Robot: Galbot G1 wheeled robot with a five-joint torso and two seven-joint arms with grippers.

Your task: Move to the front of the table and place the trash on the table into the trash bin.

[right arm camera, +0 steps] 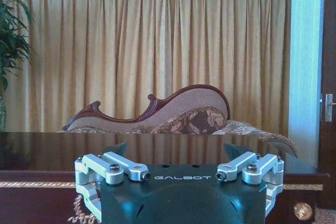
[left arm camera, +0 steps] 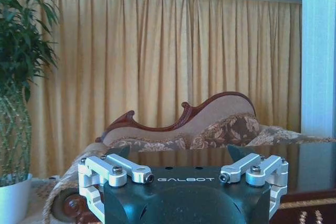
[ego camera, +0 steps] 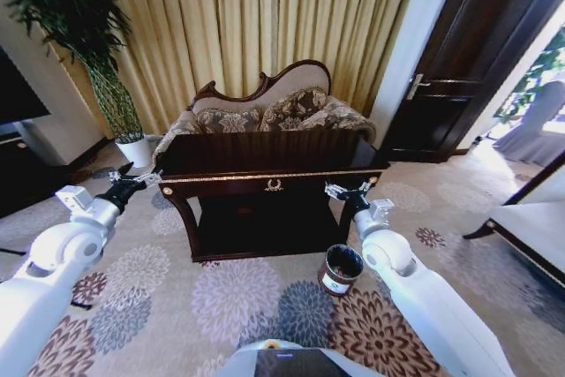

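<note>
The dark glossy table (ego camera: 265, 152) with its gold-handled drawer stands straight ahead on the floral carpet. The trash is out of view; the tabletop reflects the curtain in the left wrist view (left arm camera: 315, 163) and the right wrist view (right arm camera: 47, 150). The small round trash bin (ego camera: 341, 269) sits on the carpet by the table's front right leg, just left of my right forearm. My left gripper (ego camera: 141, 181) hovers open at the table's front left corner. My right gripper (ego camera: 346, 192) hovers open at the front right corner. Both wrist views show the jaws spread wide with nothing between them (left arm camera: 177, 153) (right arm camera: 176, 149).
A patterned chaise sofa (ego camera: 265, 112) stands behind the table before gold curtains. A potted plant (ego camera: 106, 86) and a black TV cabinet (ego camera: 26, 174) are at the left. A dark door (ego camera: 468, 59) and white furniture (ego camera: 530, 227) are at the right.
</note>
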